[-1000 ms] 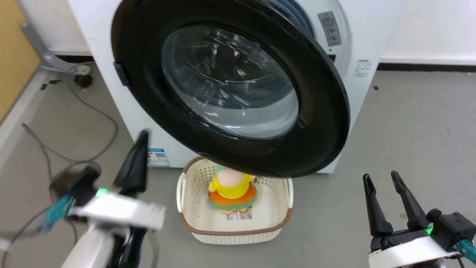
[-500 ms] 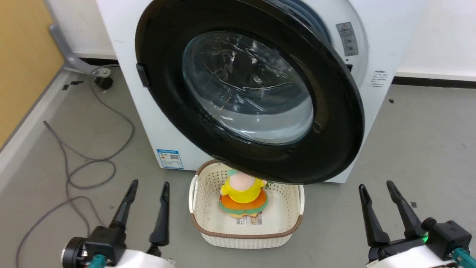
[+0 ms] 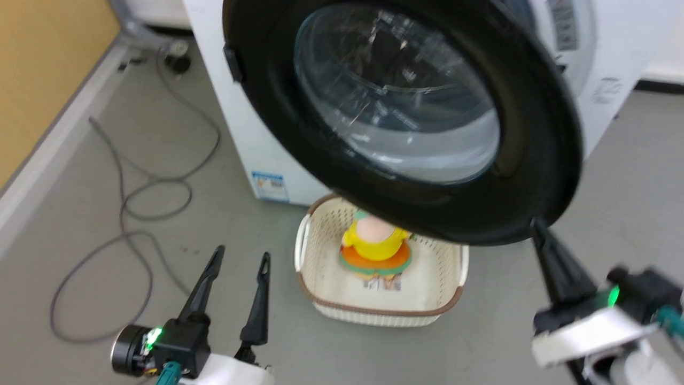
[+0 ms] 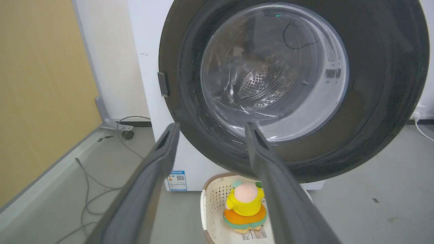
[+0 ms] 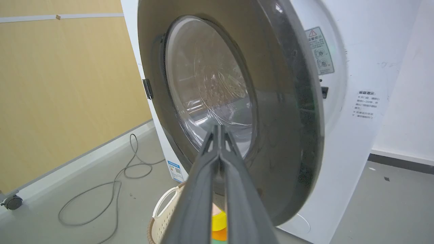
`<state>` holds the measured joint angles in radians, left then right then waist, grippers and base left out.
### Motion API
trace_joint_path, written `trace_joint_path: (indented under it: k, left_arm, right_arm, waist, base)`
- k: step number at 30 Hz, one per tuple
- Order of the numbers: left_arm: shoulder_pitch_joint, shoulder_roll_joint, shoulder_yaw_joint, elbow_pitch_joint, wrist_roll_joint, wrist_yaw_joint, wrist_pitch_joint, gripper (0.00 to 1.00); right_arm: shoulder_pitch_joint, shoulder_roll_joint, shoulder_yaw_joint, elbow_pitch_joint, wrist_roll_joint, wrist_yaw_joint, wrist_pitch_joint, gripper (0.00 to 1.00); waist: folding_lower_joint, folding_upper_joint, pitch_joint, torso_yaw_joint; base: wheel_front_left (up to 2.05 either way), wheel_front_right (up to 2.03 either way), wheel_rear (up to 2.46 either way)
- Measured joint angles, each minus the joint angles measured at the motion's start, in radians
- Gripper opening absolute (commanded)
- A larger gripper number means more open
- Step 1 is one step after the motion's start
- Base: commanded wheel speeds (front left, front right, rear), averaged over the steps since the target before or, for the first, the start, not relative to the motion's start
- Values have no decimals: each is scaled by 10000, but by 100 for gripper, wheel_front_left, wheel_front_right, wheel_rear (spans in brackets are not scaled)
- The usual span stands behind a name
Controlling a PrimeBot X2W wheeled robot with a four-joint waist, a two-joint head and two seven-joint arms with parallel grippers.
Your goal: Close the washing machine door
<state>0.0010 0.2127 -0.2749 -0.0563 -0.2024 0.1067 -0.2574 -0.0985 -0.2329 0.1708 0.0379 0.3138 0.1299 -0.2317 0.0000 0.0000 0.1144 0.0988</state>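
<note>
Head view, door: the washing machine door [image 3: 406,117] stands open from the washing machine [image 3: 256,144], overhanging a cream basket [image 3: 374,313] on the floor.
Head view, grippers: left gripper [image 3: 235,272] low, well apart from the door; right gripper [image 3: 537,229] blurred, beneath the door's lower rim.
Left wrist view: jaws spread wide, empty.
Right wrist view: jaws pressed together on nothing; the tips are perhaps touching the door's black rim.

On the grey floor [image 3: 224,230] stands a cream basket [image 3: 374,320] with a brown rim and small holes in its walls, a yellow and orange soft toy [image 3: 377,243] inside it, and a grey cable [image 3: 123,208] looping to its left near a wood-coloured panel [image 3: 43,64].
</note>
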Motion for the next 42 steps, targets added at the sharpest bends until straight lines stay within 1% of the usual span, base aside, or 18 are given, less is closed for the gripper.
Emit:
trace_joint_path:
  k: [4,13,18,22,27,30,33,34,37,42]
  left_arm:
    - [-302,-224,15,17,155,-136,0,100]
    - [-891,-686,102,59,387,-453,0,100]
    - [-1196,-869,174,59,527,-635,0,100]
    - [-1408,-1020,123,88,698,-849,0,100]
    - [-1639,-1135,165,109,779,-926,0,100]
    - [-1662,-1233,209,121,798,-1009,0,100]
    - [-1663,-1315,297,184,915,-966,0,100]
    - [-1666,-1333,339,201,957,-907,0,100]
    - [-1697,-1367,407,215,970,-907,0,100]
    - [-1706,-1406,499,253,972,-909,0,100]
  right_arm:
    - [-984,-571,73,259,297,0,378,0]
    - [-3053,-1802,-107,1523,957,23,1189,0]
    - [-4101,-2261,-334,2282,1505,27,1534,0]
    - [-5080,-2704,-311,2947,1668,17,1827,0]
    - [-6321,-3020,-134,4084,1818,25,2054,0]
    - [-6962,-3095,-157,4759,1910,23,2100,0]
    - [-7527,-3114,-240,5421,2054,29,2173,0]
    - [-7679,-3116,-236,5609,2098,31,2217,0]
    - [-7953,-3104,-125,6004,2142,115,2211,0]
    - [-8213,-3045,38,6518,2230,123,1998,0]
  waist:
    - [0,0,480,257]
    - [0,0,1484,816]
    - [1,0,1983,1068]
    - [1,0,2395,1207]
    - [1,0,2751,1358]
    - [1,0,2864,1417]
    - [1,0,2928,1455]
    - [1,0,2942,1472]
    - [1,0,2958,1529]
    - [1,0,2908,1565]
  base:
    - [0,0,0]
    - [0,0,0]
    - [0,0,0]
    - [0,0,0]
    - [0,0,0]
    - [0,0,0]
    - [0,0,0]
    - [0,0,0]
    - [0,0,0]
    - [0,0,0]
